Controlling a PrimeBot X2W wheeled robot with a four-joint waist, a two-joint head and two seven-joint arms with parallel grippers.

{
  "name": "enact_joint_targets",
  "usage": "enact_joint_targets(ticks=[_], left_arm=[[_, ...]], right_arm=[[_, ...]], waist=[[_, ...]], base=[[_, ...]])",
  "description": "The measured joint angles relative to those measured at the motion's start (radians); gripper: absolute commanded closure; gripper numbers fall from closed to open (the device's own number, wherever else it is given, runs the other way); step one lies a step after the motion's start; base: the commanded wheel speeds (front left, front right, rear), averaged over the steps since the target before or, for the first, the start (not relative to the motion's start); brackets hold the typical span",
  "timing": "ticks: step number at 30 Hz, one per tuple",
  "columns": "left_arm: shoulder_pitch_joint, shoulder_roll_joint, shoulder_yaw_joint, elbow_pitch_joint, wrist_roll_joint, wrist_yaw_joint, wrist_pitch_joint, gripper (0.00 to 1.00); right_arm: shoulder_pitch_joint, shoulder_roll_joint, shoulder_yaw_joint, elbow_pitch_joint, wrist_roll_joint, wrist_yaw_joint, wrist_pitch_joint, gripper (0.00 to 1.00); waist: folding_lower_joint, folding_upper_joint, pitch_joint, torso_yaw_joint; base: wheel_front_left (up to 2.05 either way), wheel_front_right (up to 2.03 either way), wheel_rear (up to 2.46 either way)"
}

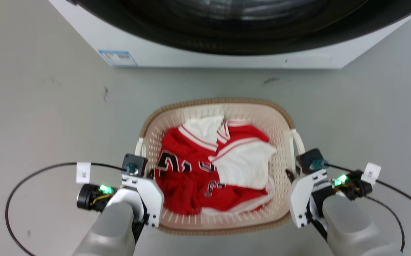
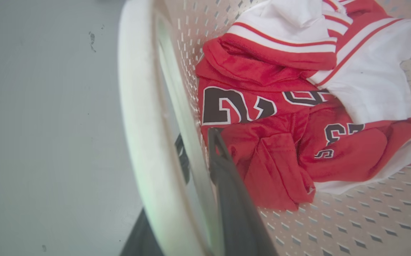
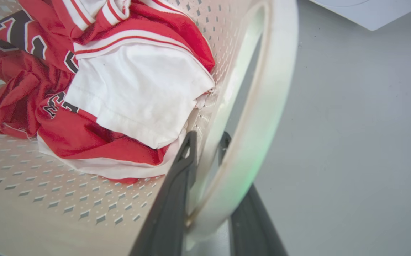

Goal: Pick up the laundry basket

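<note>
Left gripper (image 2: pixel 196 149) pinches the left wall of the cream-white perforated plastic laundry basket (image 1: pixel 223 101), a finger on each side, beside the white handle (image 2: pixel 137 106). The basket, holding red-and-white jerseys (image 1: pixel 187 185), rises from grey floor (image 1: pixel 31 106) before the white washing machine (image 1: pixel 205 58). Right gripper (image 3: pixel 207 142) clamps the right wall likewise. Both grasps appear made; the lift is under way.

Left hand (image 2: pixel 196 142) clamped, fingers close together; right hand (image 3: pixel 208 142) likewise.
</note>
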Motion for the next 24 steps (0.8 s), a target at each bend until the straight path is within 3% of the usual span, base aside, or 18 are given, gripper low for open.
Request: enact_joint_targets(ticks=[13,24], left_arm=[[0.131,-0.004,-0.048,0.007,-0.049,-0.009,0.104,1.00],[0.258,-0.005,-0.206,-0.017,-0.197,-0.010,0.213,1.00]], right_arm=[[0.118,-0.002,0.176,0.004,0.173,-0.002,0.126,1.00],[0.241,-0.035,0.353,-0.049,0.365,-0.002,0.264,1.00]], waist=[[-0.0001,0.0000,-0.231,-0.003],[-0.0002,0.0001,-0.427,-0.009]], base=[[0.00,0.00,0.00],[0.00,0.00,0.00]])
